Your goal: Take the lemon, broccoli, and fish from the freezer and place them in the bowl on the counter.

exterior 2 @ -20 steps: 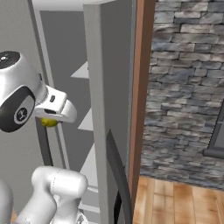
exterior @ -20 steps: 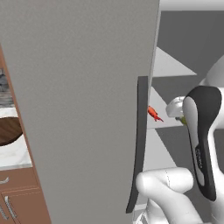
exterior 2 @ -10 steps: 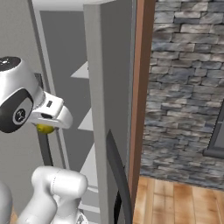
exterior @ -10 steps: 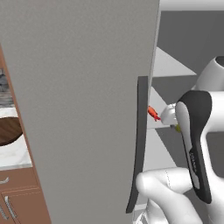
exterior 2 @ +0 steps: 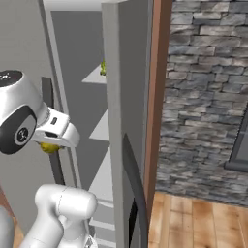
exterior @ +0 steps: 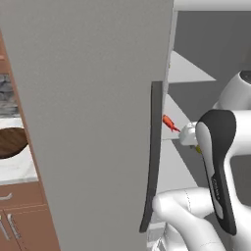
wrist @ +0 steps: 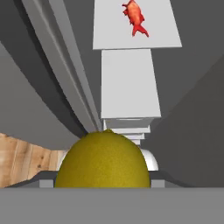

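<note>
Freezer (exterior: pixel 93 122), its grey door swung open toward the camera, stands right of the counter (exterior: pixel 14 169), where the bowl (exterior: pixel 11 142) sits at the far left. Inside, the fish (wrist: pixel 135 16) lies on a white shelf. Nearer, the gripper (wrist: pixel 103 181) is clamped around the lemon (wrist: pixel 103 162), held off the shelves. A green thing, perhaps the broccoli (exterior 2: pixel 103 68), rests on an upper shelf.

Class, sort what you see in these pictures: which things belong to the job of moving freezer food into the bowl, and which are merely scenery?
Belongs to the job:
- round yellow lemon, in the gripper
- red-orange fish on a white shelf
- tall grey freezer, door open
- dark brown wooden bowl
- white marble counter

Scenery:
- grey stone wall
- wooden floor
</note>
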### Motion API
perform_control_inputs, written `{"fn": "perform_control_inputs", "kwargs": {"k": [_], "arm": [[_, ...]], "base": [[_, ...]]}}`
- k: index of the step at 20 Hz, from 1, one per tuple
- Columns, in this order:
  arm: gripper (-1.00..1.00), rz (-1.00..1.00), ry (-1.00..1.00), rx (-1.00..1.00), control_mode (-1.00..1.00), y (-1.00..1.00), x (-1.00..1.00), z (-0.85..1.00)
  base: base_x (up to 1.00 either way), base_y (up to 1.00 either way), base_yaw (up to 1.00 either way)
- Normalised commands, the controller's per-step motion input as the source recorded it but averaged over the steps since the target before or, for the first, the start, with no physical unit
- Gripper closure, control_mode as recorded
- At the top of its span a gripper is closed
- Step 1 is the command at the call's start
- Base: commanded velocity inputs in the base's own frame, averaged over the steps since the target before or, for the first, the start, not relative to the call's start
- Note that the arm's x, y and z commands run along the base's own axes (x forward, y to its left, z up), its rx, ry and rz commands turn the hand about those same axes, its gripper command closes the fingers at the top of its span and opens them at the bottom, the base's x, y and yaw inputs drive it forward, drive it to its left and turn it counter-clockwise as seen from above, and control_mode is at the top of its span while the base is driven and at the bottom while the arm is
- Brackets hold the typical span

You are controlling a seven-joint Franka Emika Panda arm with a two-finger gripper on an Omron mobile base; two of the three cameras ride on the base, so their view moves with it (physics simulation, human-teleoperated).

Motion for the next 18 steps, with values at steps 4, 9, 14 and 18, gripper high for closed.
{"fn": "perform_control_inputs", "kwargs": {"k": [4,9,14,18], "arm": [[1.00,0.00,0.00,0.00,1.00,0.00,0.00,0.00],[1.00,0.00,0.00,0.00,1.00,0.00,0.00,0.00],[1.00,0.00,0.00,0.00,1.00,0.00,0.00,0.00],[1.00,0.00,0.00,0.00,1.00,0.00,0.00,0.00]], "base": [[-0.91,0.47,0.00],[-0.35,1.00,0.00],[0.02,1.00,0.00],[0.04,1.00,0.00]]}}
